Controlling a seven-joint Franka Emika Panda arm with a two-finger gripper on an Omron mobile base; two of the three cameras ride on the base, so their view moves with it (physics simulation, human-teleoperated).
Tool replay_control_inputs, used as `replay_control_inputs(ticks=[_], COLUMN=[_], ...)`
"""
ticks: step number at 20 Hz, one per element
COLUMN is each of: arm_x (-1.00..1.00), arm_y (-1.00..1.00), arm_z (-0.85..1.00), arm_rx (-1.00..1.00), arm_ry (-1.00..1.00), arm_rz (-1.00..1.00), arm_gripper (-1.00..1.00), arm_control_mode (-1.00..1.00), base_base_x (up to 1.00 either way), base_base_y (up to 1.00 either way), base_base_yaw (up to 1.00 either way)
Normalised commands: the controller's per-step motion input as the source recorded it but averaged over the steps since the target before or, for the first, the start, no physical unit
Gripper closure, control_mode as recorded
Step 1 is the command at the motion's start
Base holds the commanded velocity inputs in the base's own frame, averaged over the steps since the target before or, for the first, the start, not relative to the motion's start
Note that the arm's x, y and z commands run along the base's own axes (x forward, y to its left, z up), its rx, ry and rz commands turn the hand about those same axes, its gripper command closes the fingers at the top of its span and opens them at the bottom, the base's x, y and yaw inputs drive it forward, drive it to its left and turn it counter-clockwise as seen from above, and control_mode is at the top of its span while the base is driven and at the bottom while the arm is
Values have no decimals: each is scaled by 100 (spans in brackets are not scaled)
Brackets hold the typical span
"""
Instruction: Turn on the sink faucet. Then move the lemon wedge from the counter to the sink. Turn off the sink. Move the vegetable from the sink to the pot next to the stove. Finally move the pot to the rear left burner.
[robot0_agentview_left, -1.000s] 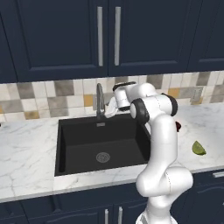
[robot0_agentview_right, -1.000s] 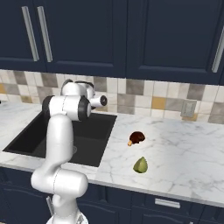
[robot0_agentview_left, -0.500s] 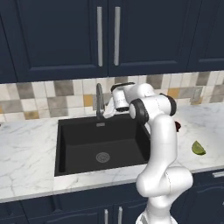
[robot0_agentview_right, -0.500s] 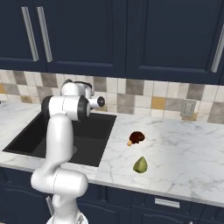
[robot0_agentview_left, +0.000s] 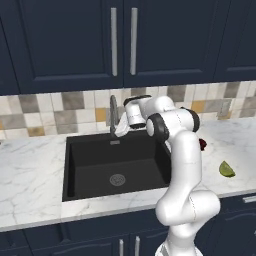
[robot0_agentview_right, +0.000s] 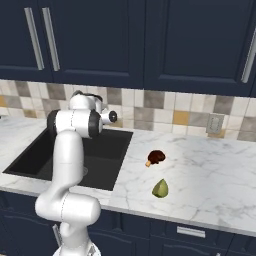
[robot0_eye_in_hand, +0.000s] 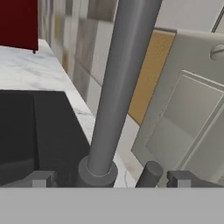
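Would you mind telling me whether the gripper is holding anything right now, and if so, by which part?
Nothing is held. The gripper sits open at the faucet, with a fingertip on either side of the faucet's base, and the lemon wedge lies untouched on the counter.

The left base view looks forward and down from behind the arm's left — the sink (robot0_agentview_left: 116, 165) centre, the lemon wedge (robot0_agentview_left: 226, 169) far right. The right base view faces the same tabletop (robot0_agentview_right: 200, 170) from the other side, the sink (robot0_agentview_right: 75, 155) left. The hand view sits very close to the sink faucet (robot0_eye_in_hand: 116, 92) — its base just ahead.
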Motion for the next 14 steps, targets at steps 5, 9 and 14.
replay_control_inputs(ticks=[5,9,14], arm_x=[1,1,10], arm_y=[25,20,1], arm_z=[-9,-3,-4], arm_rx=[0,0,0], arm_ry=[0,4,0], arm_rz=[4,0,0], arm_gripper=[100,100,100], arm_control_mode=[-100,-100,-100], base_base_x=[0,0,0], base_base_y=[0,0,0], base_base_yaw=[0,0,0])
